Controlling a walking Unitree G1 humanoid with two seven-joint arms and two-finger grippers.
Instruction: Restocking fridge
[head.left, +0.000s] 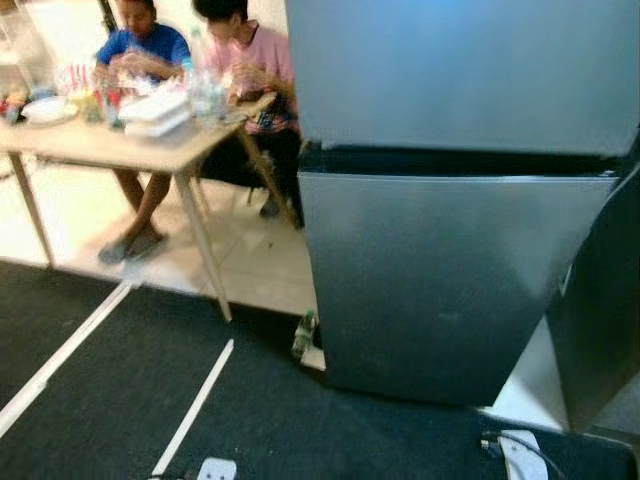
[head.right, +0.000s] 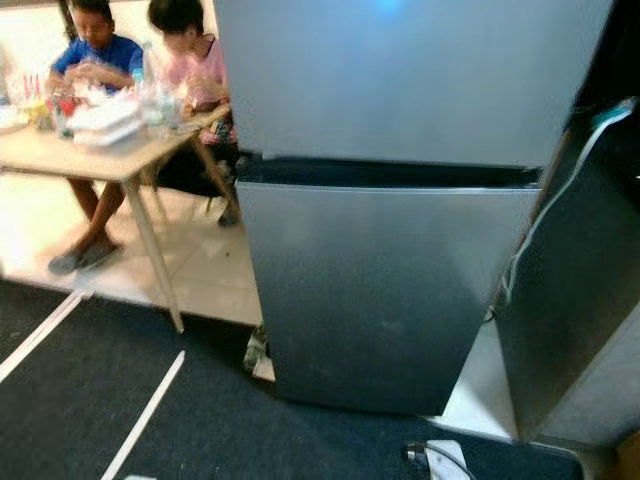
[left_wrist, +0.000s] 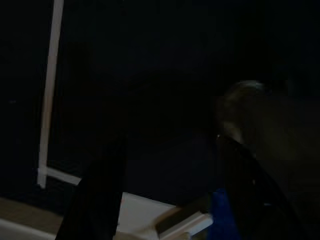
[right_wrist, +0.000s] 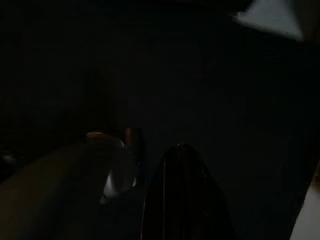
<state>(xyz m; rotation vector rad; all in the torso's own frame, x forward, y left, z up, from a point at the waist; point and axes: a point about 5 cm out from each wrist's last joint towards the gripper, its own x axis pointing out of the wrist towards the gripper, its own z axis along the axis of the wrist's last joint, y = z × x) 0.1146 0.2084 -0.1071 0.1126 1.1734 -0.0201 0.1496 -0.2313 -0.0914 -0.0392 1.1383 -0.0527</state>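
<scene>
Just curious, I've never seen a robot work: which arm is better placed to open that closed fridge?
Probably the right. The closed fridge stands right of centre; the wooden table lies left. Both arms hang low, so it's close.

Home dining area; steel fridge (head.left: 450, 200), people eating at table (head.left: 120, 140)

Left gripper (left_wrist: 167, 200) has long black fingers (left_wrist: 95, 200), dim in shade

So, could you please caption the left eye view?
Closed silver fridge on dark carpet; two people sit at a table behind.
</scene>
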